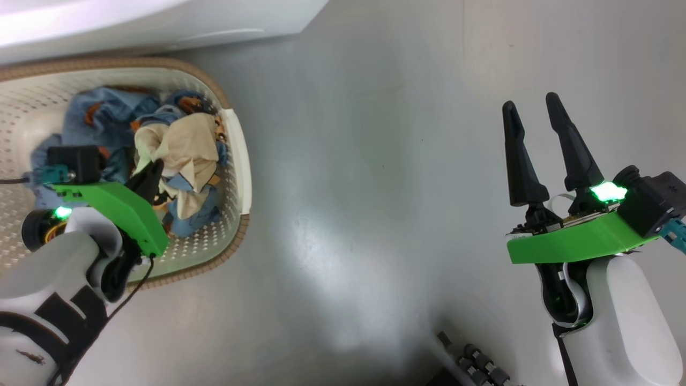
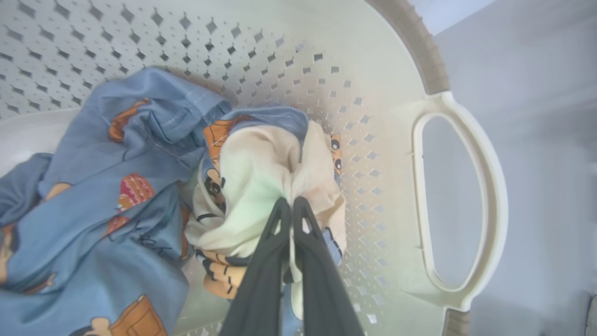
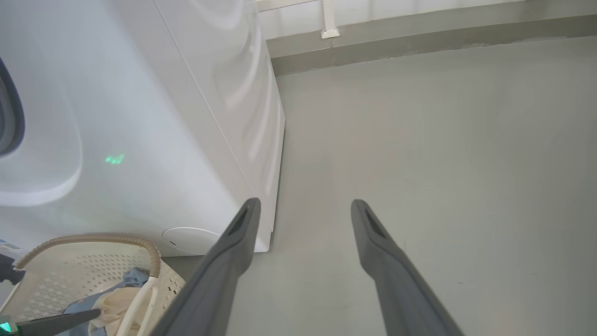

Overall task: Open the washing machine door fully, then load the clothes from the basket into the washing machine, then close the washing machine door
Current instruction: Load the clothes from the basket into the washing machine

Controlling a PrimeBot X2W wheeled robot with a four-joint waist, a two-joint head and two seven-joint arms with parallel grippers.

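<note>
**Clothes.** Both garments lie in the basket. The cream garment sits on top of the blue garment, at the handle end. Neither has been loaded.

**Grip.** The left fingers are pressed together on a fold of the cream garment, with cloth bunched at their tips. The garment rests on the heap and is not yet lifted.

**Basket.** The basket stands on the floor, just beside the foot of the washing machine.

**Other arm.** The right fingers are spread apart and hold nothing. They are over bare floor, well apart from the basket.

**Door.** The right wrist view shows a dark curved edge at its left border, on the machine's front. I cannot tell from it whether the door stands open, so the first step is unverified.

**Progress.** In my judgement, loading is at its first pick.

**Outstanding.**
- Lift the cream garment and carry it to the drum.
- Fetch and load the blue garment.
- Close the door.
</note>
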